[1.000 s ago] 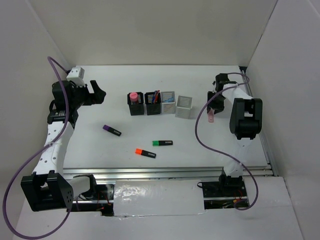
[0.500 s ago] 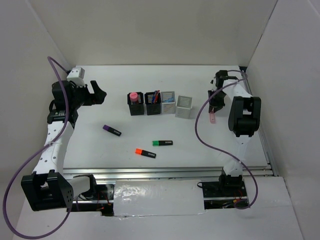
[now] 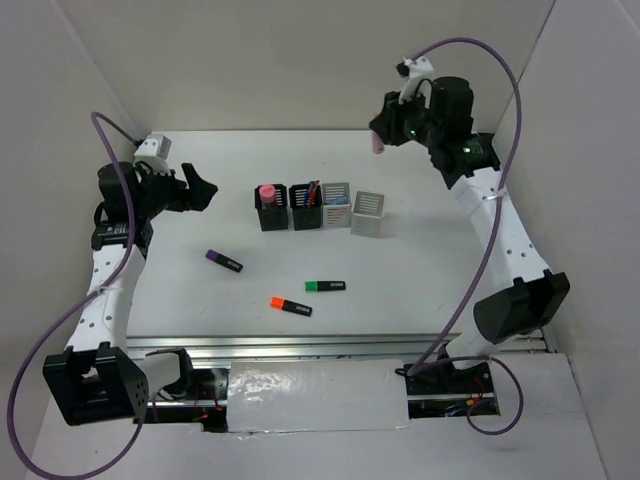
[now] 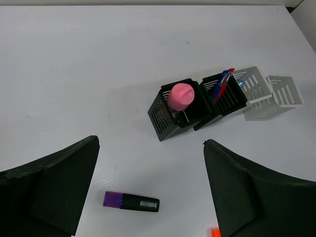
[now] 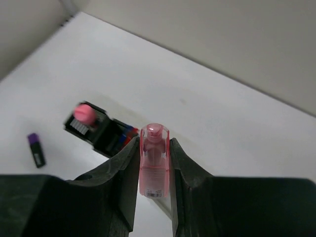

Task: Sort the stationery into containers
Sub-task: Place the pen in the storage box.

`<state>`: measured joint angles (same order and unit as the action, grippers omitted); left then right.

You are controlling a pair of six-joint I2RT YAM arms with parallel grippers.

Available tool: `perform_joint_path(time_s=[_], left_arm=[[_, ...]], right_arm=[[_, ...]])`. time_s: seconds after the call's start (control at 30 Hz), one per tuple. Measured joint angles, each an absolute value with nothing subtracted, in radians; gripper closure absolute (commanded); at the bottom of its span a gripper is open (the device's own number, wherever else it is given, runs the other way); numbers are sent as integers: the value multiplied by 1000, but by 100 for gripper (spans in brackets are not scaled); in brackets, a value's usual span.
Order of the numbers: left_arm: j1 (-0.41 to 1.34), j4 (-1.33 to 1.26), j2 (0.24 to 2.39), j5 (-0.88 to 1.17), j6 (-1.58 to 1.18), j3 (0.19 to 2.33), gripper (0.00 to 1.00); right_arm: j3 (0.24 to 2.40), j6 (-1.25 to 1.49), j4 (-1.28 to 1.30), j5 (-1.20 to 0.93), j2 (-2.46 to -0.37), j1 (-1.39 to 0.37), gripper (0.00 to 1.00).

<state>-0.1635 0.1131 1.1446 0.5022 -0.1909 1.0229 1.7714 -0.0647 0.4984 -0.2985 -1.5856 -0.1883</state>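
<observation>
A short orange marker, a green one and a purple one lie toward the tabletop's near edge. The left end effector hangs wide apart by the left edge. A row of four square slatted cups stands further back. High by the far edge, the right end effector is clamped on a see-through pink marker, which hangs crosswise to its fingers. The cups lie below it, to its left.

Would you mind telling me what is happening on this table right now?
The right gripper has its jaws shut on a pink highlighter, held in the air above the table. The left gripper hangs open and empty. A purple highlighter, green highlighter and orange highlighter lie loose near the row of four pen cups, unsorted.
</observation>
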Motion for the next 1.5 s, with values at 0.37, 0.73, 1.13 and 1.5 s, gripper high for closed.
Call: perform_joint_path(time_s=[0.37, 0.73, 1.13, 1.5], left_arm=[[-179, 142, 1081, 489, -172, 1020, 1], [-205, 245, 1036, 373, -162, 1003, 1], [-216, 281, 1030, 349, -163, 961, 1], [-167, 349, 1111, 131, -296, 927, 1]], right_arm=[[1806, 67, 324, -229, -1932, -382, 100], [1745, 101, 283, -182, -1998, -456, 95], [1582, 94, 250, -145, -1989, -432, 48], [1666, 95, 300, -197, -1881, -418, 32]])
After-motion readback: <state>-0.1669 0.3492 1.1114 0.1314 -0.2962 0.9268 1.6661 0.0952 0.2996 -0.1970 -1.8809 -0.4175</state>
